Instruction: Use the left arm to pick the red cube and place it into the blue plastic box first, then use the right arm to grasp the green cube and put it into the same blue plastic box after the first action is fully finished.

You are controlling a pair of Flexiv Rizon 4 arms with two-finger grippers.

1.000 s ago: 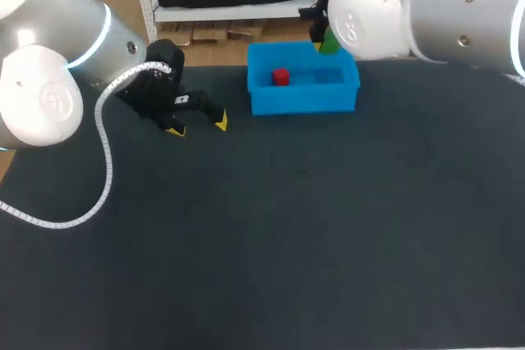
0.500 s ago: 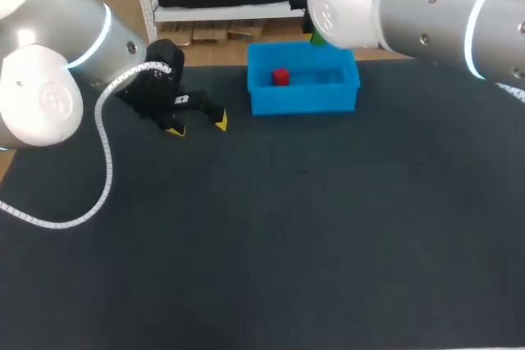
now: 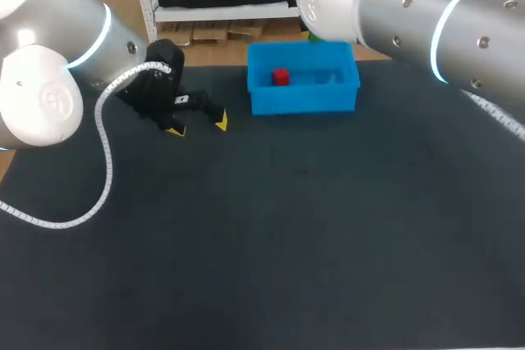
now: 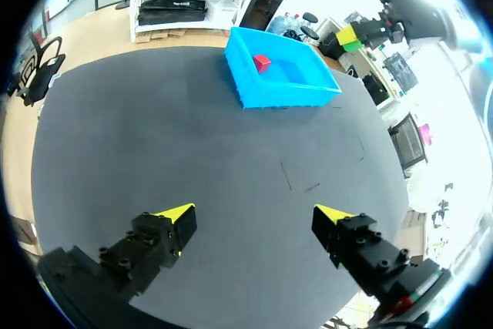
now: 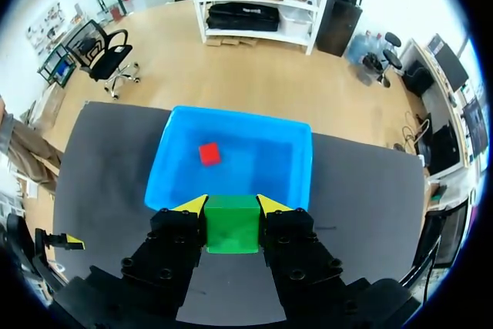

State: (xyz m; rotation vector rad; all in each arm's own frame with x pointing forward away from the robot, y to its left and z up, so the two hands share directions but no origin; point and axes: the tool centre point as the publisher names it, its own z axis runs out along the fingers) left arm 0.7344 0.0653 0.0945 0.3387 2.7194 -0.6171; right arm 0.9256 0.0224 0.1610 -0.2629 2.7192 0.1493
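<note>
One hand free: my left hand (image 4: 253, 215), fingers spread and empty, low over the desk (image 3: 287, 227).
Step one: done, I judge; the red cube (image 5: 209, 153) lies in the blue plastic box (image 3: 303, 102).
Right hand (image 5: 232, 204): clamped on the green cube (image 5: 231, 223), aloft near the box; release remains.

The head camera is looking down from above and behind onto the dark table (image 3: 287, 227), seeing the blue box (image 3: 303, 104) near the far edge from well back. The left wrist camera is facing across the table past its own spread left gripper (image 4: 254, 213) toward that box, well ahead. The right wrist camera is hanging above the box, looking down past the right gripper (image 5: 231, 204) clamping the green cube (image 5: 231, 225); all three views are sharing the box and the red cube (image 3: 280, 77) inside.
</note>
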